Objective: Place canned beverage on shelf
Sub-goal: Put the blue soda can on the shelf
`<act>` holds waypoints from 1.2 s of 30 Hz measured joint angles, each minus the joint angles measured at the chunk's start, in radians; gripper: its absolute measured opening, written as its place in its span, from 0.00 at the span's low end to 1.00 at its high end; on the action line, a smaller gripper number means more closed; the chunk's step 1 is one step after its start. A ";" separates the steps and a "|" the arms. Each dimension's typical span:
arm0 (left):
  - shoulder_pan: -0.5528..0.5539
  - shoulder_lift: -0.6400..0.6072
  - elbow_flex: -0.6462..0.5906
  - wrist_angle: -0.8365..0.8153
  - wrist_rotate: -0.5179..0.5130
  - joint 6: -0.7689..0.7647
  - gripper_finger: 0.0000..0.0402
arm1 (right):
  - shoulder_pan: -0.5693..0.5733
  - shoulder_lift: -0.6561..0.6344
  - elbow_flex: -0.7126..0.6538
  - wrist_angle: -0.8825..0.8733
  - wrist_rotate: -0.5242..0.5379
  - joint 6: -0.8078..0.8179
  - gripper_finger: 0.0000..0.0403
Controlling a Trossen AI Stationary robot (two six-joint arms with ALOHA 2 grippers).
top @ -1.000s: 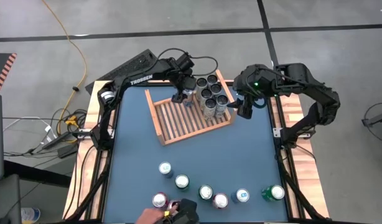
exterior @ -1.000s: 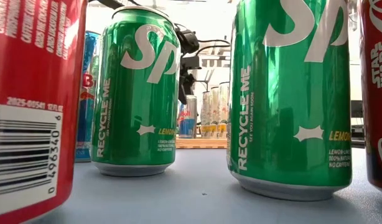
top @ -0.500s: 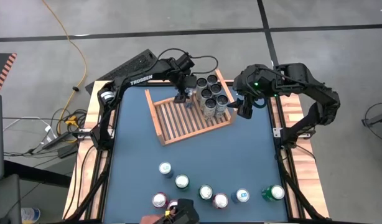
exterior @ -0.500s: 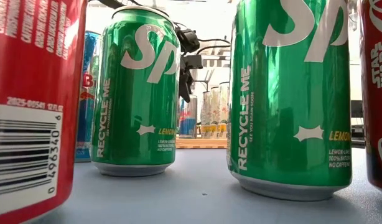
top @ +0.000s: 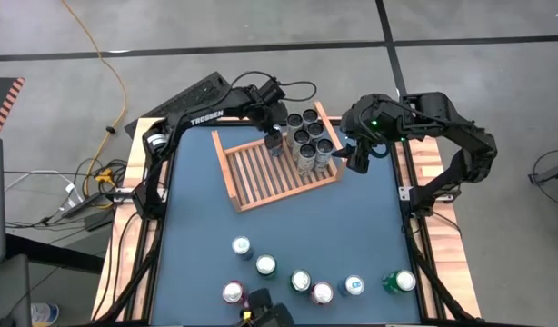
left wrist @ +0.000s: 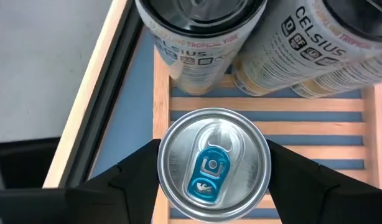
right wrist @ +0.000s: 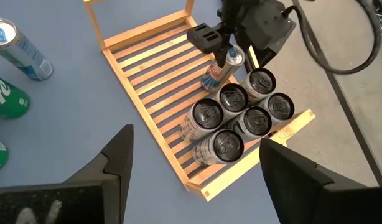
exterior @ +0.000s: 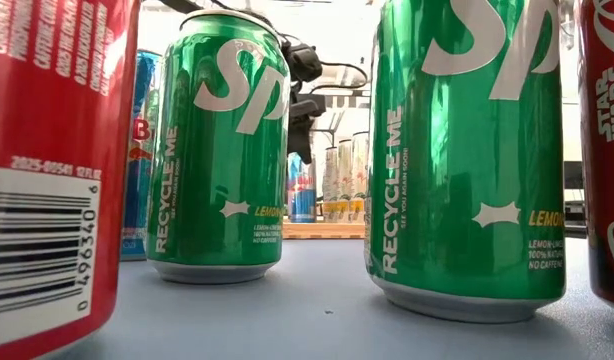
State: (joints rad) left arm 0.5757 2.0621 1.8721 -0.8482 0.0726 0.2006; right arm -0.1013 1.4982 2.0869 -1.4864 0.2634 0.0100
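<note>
The left hand (top: 275, 138) is down over the wooden shelf (top: 261, 177), its two fingers (left wrist: 125, 180) set on either side of a blue-tabbed can (left wrist: 214, 163). From the left wrist view the fingers flank the can closely, but whether they press its wall or stand just off it cannot be told. The can stands upright on the slats, in the row just beside the six tall white cans (right wrist: 237, 118) already packed into one end of the shelf. That spot makes sense: filling the rack from one end keeps the remaining slats free for later cans.

The right hand (top: 356, 159) hangs just off the shelf's edge beside the packed cans, fingers apart and holding nothing. It looks parked there to stay out of the left arm's way while keeping the rack in its camera's sight.

Along the near edge of the blue desk (top: 352, 227) a loose row of cans (top: 302, 282) waits: green, red and blue ones, well apart from the shelf. In the low view two of the green ones (exterior: 217, 150) loom close to the lens, with the rack far behind them.

My reading is that the fingers are closing in on the can again, and the next call is a careful shift toward the packed cans, so the fingers don't tip the can against its neighbours.
</note>
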 joint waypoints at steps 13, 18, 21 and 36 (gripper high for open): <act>-0.093 0.003 0.000 0.045 -0.265 -0.303 0.59 | 0.000 0.000 0.000 0.000 0.000 -0.010 0.65; -0.114 0.003 0.000 0.043 -0.356 -0.443 0.59 | 0.000 0.000 0.000 0.000 0.000 -0.003 0.65; -0.129 0.003 0.000 0.041 -0.408 -0.527 0.59 | 0.000 0.000 0.000 0.000 0.000 -0.003 0.65; -0.180 0.003 0.000 0.034 -0.515 -0.795 0.59 | 0.000 0.000 0.000 -0.001 0.000 -0.013 0.65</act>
State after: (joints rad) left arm 0.3953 2.0651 1.8717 -0.8140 -0.4419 -0.5944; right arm -0.1013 1.4982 2.0869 -1.4874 0.2634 -0.0026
